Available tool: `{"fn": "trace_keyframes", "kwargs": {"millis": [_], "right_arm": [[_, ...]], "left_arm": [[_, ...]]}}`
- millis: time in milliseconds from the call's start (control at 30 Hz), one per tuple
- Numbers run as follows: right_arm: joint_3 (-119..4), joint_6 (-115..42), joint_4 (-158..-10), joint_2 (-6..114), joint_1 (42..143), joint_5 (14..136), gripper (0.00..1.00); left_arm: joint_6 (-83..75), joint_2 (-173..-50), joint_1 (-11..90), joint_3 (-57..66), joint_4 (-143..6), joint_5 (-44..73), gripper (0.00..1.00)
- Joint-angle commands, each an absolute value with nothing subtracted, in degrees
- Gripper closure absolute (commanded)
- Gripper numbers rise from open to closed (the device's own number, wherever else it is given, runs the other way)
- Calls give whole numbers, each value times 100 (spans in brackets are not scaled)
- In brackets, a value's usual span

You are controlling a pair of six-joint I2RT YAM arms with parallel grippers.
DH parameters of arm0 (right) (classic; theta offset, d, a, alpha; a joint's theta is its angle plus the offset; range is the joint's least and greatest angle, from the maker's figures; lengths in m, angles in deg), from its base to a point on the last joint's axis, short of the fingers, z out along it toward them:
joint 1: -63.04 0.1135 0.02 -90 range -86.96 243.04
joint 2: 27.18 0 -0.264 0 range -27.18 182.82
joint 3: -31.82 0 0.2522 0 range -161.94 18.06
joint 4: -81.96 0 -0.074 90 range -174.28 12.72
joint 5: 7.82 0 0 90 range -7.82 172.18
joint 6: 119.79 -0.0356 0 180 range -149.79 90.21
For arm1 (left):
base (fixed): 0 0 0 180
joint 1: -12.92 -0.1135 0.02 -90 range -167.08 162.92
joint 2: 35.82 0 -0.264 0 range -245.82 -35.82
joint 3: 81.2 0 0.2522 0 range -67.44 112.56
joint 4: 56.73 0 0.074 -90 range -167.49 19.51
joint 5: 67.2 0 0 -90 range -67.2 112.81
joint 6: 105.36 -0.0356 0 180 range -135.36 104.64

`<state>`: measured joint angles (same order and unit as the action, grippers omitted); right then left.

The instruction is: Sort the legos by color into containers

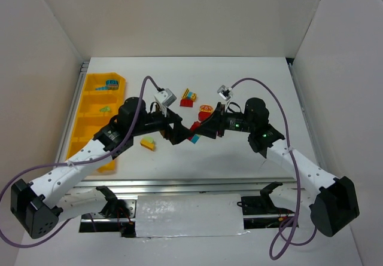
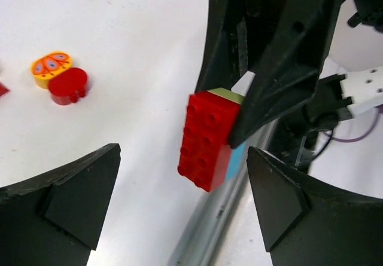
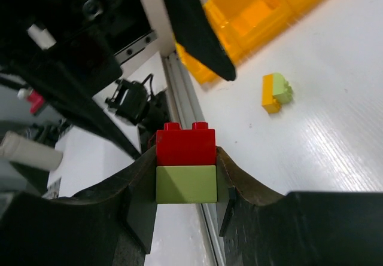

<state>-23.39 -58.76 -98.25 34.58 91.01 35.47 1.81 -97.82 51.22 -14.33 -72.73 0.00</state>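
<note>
Bright even light; soft shadows; wrist-view backgrounds slightly blurred.

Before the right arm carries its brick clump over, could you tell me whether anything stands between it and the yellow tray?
Yes: the open left gripper hangs directly between the clump and the tray.

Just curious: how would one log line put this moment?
right gripper shut on red-green clump | left gripper open beside it

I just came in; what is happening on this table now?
The right pincer is shut on a small clump of plastic bricks, red on pale green. The left pincer stands open facing it, gripping nothing. Other toy bricks lie loose on the white table, and the long yellow-orange plastic bin tray sits at the left.
</note>
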Motion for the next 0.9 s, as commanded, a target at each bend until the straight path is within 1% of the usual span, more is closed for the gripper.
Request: {"fn": "trace_keyframes", "kwargs": {"millis": [0, 33, 100, 200, 267, 367, 400, 467, 500, 567, 600, 667, 700, 733, 767, 800, 833, 867], "right_arm": [[-2492, -5439, -10018, 3163, 9073, 2674, 100], [-2466, -5483, -10175, 3136, 9073, 2429, 100], [-2465, -5676, -10343, 3110, 9073, 2251, 100], [-2492, -5878, -10616, 3136, 9073, 2058, 100], [-2518, -5914, -10634, 3119, 9073, 2109, 100], [-2588, -5871, -10520, 3162, 9055, 2145, 100], [-2606, -5862, -10493, 3180, 9073, 2145, 100], [-2632, -5862, -10449, 3250, 9090, 2128, 99], [-2641, -5870, -10449, 3276, 9082, 2075, 99], [-2632, -5940, -10545, 3355, 9082, 2031, 97], [-2624, -5958, -10581, 3373, 9090, 2005, 97], [-2597, -6019, -10686, 3426, 9082, 1908, 94], [-2597, -6037, -10704, 3435, 9090, 1847, 93], [-2597, -6072, -10756, 3461, 9099, 1794, 92], [-2580, -6133, -10844, 3479, 9091, 1741, 82], [-2519, -6204, -11045, 3479, 9099, 1697, 70], [-2475, -6335, -11142, 3453, 9082, 1688, 53], [-2439, -6371, -11204, 3435, 9082, 1723, 48]], "left_arm": [[556, -9673, 5133, -1145, -7761, -390, 0], [626, -9638, 5133, -1206, -7648, -739, 1], [740, -9594, 5133, -1390, -7454, -1075, 1], [916, -9690, 5133, -1557, -7137, -1682, 6], [1021, -9743, 5133, -1645, -6875, -1963, 8], [1127, -9769, 5141, -1725, -6637, -2122, 14], [1145, -9769, 5133, -1725, -6601, -2149, 21], [1189, -9787, 5141, -1742, -6513, -2184, 29], [1206, -9787, 5133, -1751, -6408, -2176, 39], [1276, -9831, 5133, -1743, -6320, -2184, 50], [1294, -9857, 5141, -1734, -6284, -2184, 60], [1329, -9945, 5141, -1664, -6249, -2167, 76], [1338, -9963, 5141, -1646, -6214, -2167, 89], [1364, -9989, 5141, -1637, -6179, -2149, 92], [1399, -10024, 5133, -1628, -6153, -2132, 100], [1417, -10024, 5133, -1628, -6135, -2045, 100], [1452, -10024, 5133, -1628, -6091, -2009, 100], [1479, -9998, 5133, -1637, -6056, -1974, 100]]}}
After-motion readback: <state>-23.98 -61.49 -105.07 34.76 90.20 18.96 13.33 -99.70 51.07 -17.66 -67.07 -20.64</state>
